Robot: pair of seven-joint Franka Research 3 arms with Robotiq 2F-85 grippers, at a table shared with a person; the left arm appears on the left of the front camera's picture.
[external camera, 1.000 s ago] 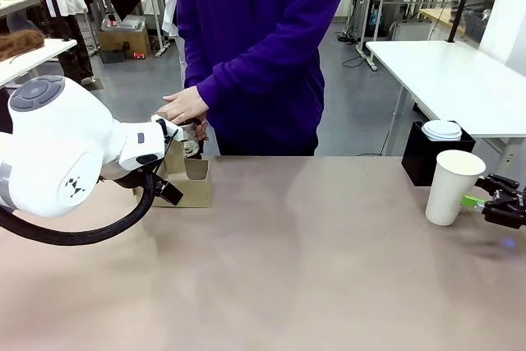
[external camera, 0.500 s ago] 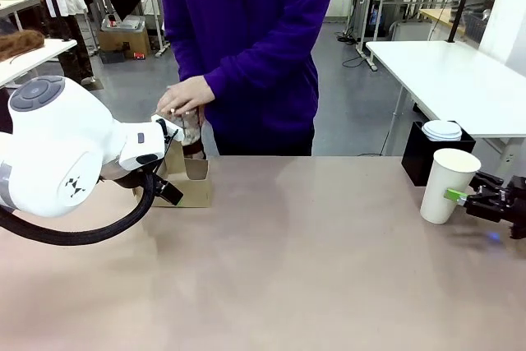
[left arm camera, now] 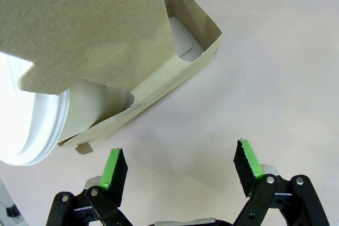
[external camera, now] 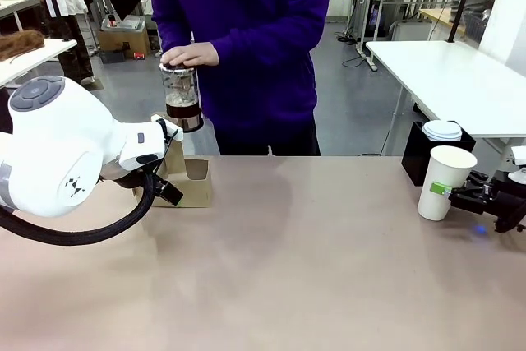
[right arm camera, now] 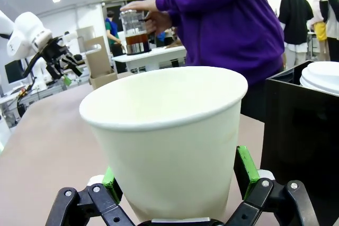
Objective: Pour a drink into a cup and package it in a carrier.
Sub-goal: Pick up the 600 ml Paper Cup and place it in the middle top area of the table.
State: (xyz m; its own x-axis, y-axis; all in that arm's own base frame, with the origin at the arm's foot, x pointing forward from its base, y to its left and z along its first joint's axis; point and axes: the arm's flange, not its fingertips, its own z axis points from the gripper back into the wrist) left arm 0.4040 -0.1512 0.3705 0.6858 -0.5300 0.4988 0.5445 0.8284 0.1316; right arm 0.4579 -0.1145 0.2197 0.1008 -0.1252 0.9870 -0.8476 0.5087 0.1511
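Observation:
A person's hand holds the clear press jug with the dark drink [external camera: 182,108] in the air above the far left of the table; the jug [right arm camera: 136,37] also appears far off in the right wrist view. The brown carrier [external camera: 194,190] stands below it, partly behind my left arm. My left gripper [left arm camera: 180,161] hovers open just off the carrier's wall [left arm camera: 177,75]. One slot holds a lidded white cup [left arm camera: 37,130]. At the right edge my right gripper [external camera: 450,192] is closing on the open, upright white cup [external camera: 445,167], with its green pads [right arm camera: 244,163] at the cup's sides [right arm camera: 164,130].
A black box [external camera: 417,158] with a stack of white lids [external camera: 442,129] stands right behind the open cup. The person stands at the far edge, left of centre. My bulky left arm [external camera: 57,154] covers the near left. The tabletop [external camera: 312,269] stretches bare between the arms.
The person has lifted the jug from beside the carrier up to chest height. My right gripper has begun to close on the cup and shifted it slightly left. My left arm is still.

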